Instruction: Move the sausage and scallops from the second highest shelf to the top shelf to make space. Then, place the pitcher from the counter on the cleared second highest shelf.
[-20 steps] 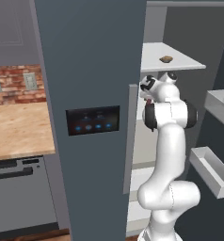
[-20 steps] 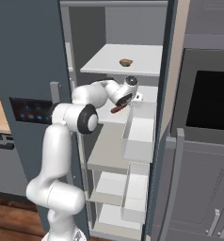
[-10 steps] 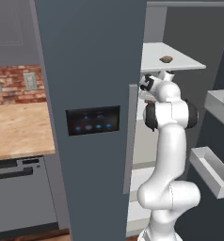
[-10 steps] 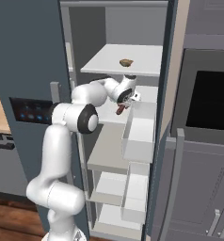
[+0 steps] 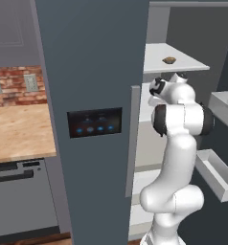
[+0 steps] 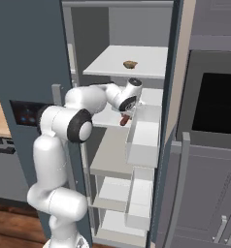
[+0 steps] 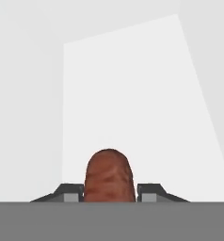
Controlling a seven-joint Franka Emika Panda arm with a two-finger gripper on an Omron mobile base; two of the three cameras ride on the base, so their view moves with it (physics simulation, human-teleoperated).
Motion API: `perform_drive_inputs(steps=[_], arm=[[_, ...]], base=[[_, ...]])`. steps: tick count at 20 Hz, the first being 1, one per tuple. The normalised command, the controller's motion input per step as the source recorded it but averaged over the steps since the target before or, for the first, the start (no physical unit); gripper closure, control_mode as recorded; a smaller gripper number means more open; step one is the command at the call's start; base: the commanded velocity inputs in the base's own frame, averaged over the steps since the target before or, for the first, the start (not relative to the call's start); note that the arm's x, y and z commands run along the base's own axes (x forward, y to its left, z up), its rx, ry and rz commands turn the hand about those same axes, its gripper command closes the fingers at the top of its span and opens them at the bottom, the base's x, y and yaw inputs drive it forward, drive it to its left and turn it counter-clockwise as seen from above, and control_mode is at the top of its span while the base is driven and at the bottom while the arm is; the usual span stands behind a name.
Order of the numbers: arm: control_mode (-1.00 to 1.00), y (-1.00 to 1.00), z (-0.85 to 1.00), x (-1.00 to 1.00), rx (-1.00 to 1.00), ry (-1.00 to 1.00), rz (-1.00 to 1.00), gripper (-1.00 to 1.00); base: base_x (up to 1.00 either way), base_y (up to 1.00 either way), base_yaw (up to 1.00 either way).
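The two-finger gripper (image 7: 109, 192) is clenched on the small reddish-brown sausage link (image 7: 109, 176), which sits squarely between the two dark fingertips (image 7: 149, 192) and sticks out beyond them. From the right base view the sausage (image 6: 123, 120) hangs from the gripper (image 6: 125, 116) just above the second highest pale-grey shelf board (image 6: 105, 121) of the dark grey fridge. The tan scallops lump (image 6: 130, 64) lies on the top shelf (image 6: 146, 63), above the gripper.
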Motion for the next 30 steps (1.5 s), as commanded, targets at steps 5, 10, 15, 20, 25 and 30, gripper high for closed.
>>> perform_drive_inputs(steps=[5,10,15,20,25,30], arm=[[-1.0,-0.01,0.01,-1.0,-0.01,-0.06,0.05,1.0],[-1.0,0.29,0.26,-1.0,-0.11,-0.05,0.1,1.0],[-1.0,0.27,0.69,-1.0,-0.16,0.0,0.05,1.0],[-1.0,0.06,0.86,-0.95,-0.14,0.0,0.01,1.0],[-1.0,0.0,1.0,-0.71,-0.12,-0.1,0.0,1.0],[-1.0,0.0,0.99,-0.52,-0.11,-0.13,0.01,1.0]], base=[[0.0,0.0,0.0],[0.0,0.0,0.0],[0.0,0.0,0.0],[0.0,0.0,0.0],[0.0,0.0,0.0],[0.0,0.0,0.0]])
